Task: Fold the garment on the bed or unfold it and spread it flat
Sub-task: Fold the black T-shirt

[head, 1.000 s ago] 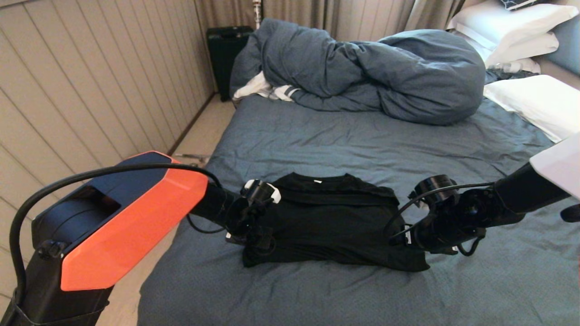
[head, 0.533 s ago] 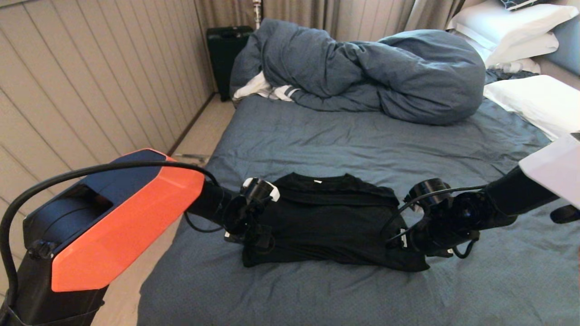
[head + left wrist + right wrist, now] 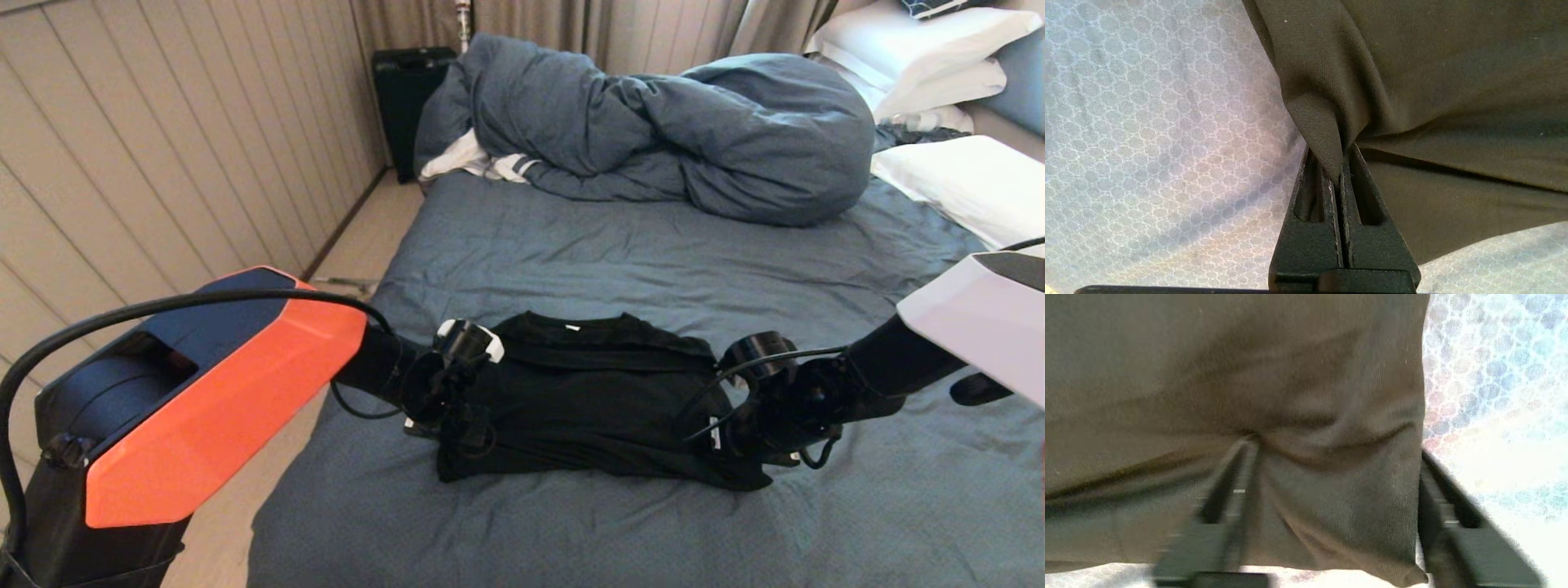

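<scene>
you have the garment (image 3: 584, 392) lying on the near half of the bed (image 3: 653, 245), a black knit t-shirt folded into a rough rectangle, neckline toward the far side with a small white neck label (image 3: 573, 327) showing. the fabric looks soft and matte, with shallow creases across the front and a slack corner sagging out at its near right edge.

your left gripper (image 3: 1341, 171) is at the shirt's left edge, its two black, grainy-textured fingers (image 3: 1314, 204) pressed flat together with a thin pinch of the black cloth caught between the tips. in the left wrist view the fabric rises from that pinch in a narrow fold, and you can see the fine weave of the knit.

your right gripper (image 3: 1331, 477) is at the shirt's right edge. in the right wrist view its two dark fingers (image 3: 1229, 490) stand apart, one pressing into the top of the cloth where a small pucker forms, the other just outside the shirt's side edge, so a band of fabric sits between them. the jaws are not yet shut on it.

the sheet under the shirt is blue-grey, lightly wrinkled, and close up shows a small honeycomb-like pattern. a bunched duvet (image 3: 669, 131) of the same colour is heaped in thick rounded folds across the far side of the bed, well apart from the shirt. smooth white pillows (image 3: 955, 180) lie at the far right. a black suitcase (image 3: 408, 98) stands on the floor by the panelled wall (image 3: 163, 163).
</scene>
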